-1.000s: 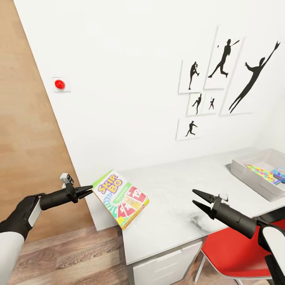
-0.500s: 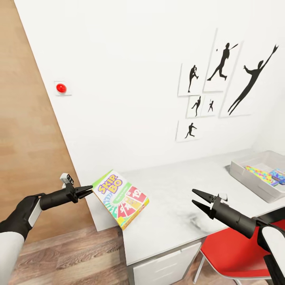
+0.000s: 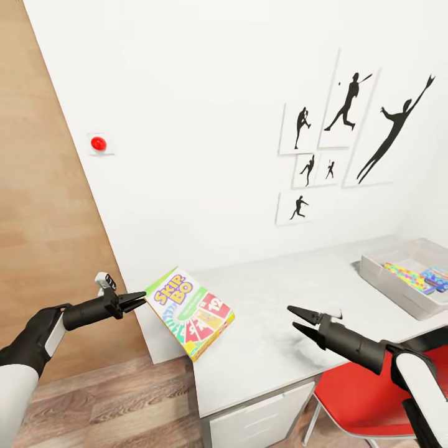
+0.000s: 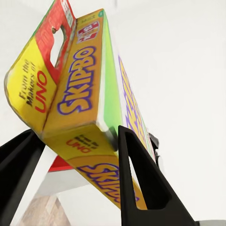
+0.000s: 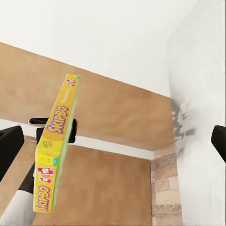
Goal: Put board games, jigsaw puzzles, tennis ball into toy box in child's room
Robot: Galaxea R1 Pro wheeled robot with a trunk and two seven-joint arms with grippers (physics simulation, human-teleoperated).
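Note:
The yellow-green Skip-Bo board game (image 3: 190,311) hangs tilted over the left end of the table (image 3: 280,286), with my left gripper (image 3: 140,299) shut on its corner. The left wrist view has the box (image 4: 89,94) pinched between both fingers (image 4: 139,183). My right gripper (image 3: 298,318) is open above the table's front, a short way right of the box, with nothing in it. From the right wrist view the box (image 5: 54,146) is edge-on ahead of that open gripper (image 5: 113,143). The grey toy box (image 3: 392,287) stands at the far right with a jigsaw puzzle (image 3: 407,274) and a small blue board game (image 3: 438,278) inside.
A red chair (image 3: 361,398) is tucked under the table's front, beside a white drawer unit (image 3: 261,417). Behind the table is a white wall with black silhouette pictures (image 3: 348,124) and a red button (image 3: 98,144). A wood panel wall (image 3: 37,186) and plank floor lie left.
My right gripper has shifted left toward the Skip-Bo box. The left gripper and box hold still. The camera has tilted slightly, moving the wall items in the picture.

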